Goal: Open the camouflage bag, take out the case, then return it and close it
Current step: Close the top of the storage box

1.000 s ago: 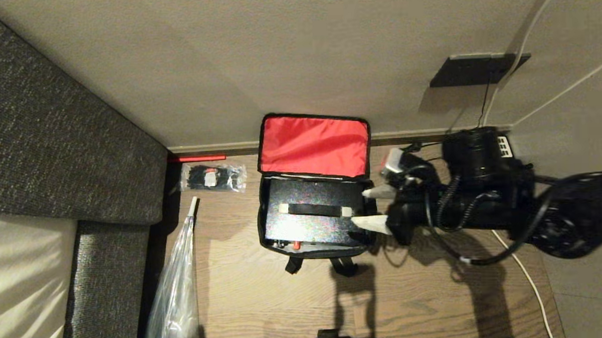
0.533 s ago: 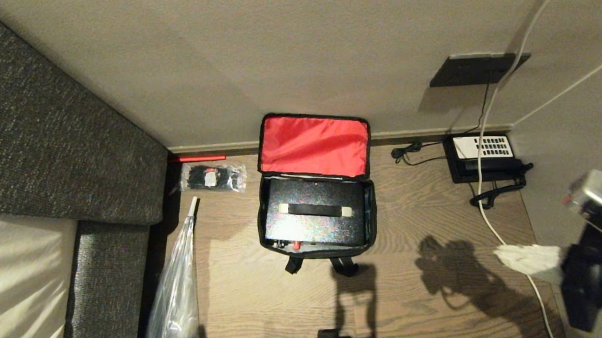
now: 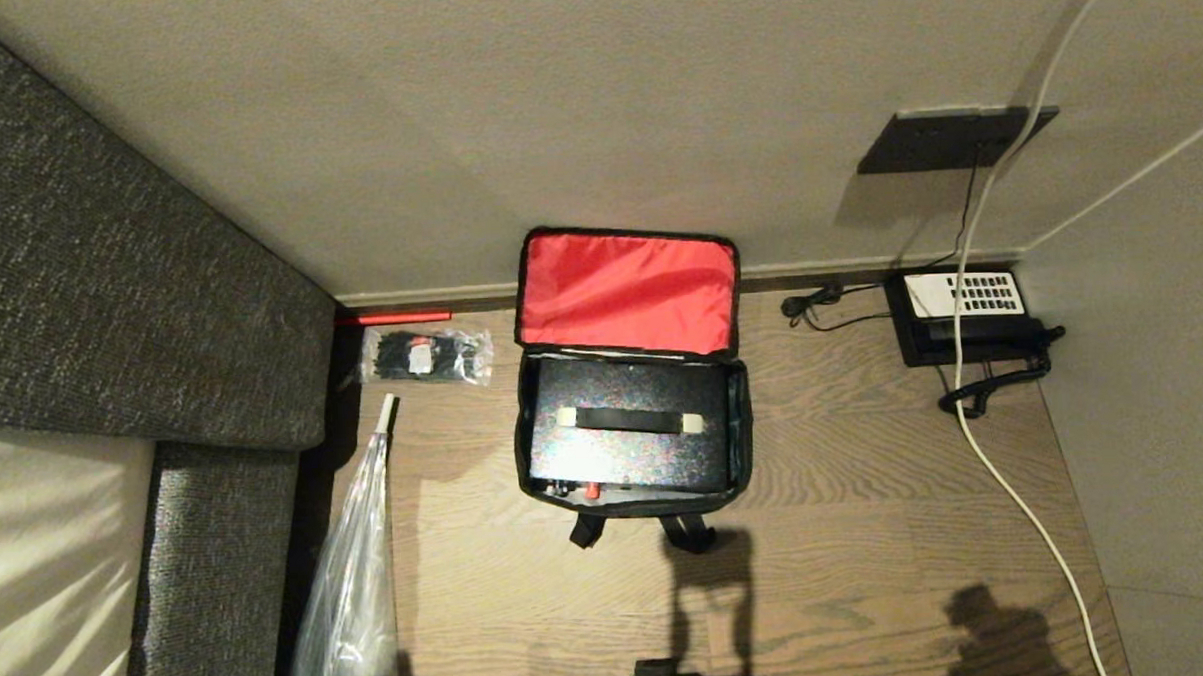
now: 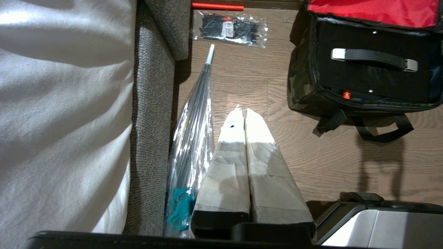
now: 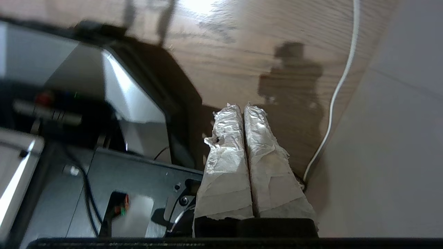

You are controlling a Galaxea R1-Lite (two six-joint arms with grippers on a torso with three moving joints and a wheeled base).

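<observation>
The camouflage bag [image 3: 741, 433] stands open on the wooden floor against the wall, its red-lined lid [image 3: 628, 290] leaning back. Inside lies the case [image 3: 626, 462], black and speckled, with a black strap handle [image 3: 629, 418] and a small red latch [image 3: 592, 490]. Neither arm shows in the head view. My left gripper [image 4: 241, 111] hangs shut and empty over bare floor, well off the bag [image 4: 299, 84] and the case [image 4: 367, 74]. My right gripper [image 5: 242, 108] is shut and empty beside the robot's base, above the floor near the white cable [image 5: 337, 86].
A grey sofa [image 3: 110, 295] fills the left side. A clear packet of black cable ties [image 3: 424, 354] and a wrapped umbrella [image 3: 355, 577] lie beside it. A black telephone [image 3: 966, 315] and a white cable [image 3: 1017, 494] are at the right by the wall.
My right arm has pulled back from the bag's right side, out of the head view, and its gripper has shut. Bag and case have not moved.
</observation>
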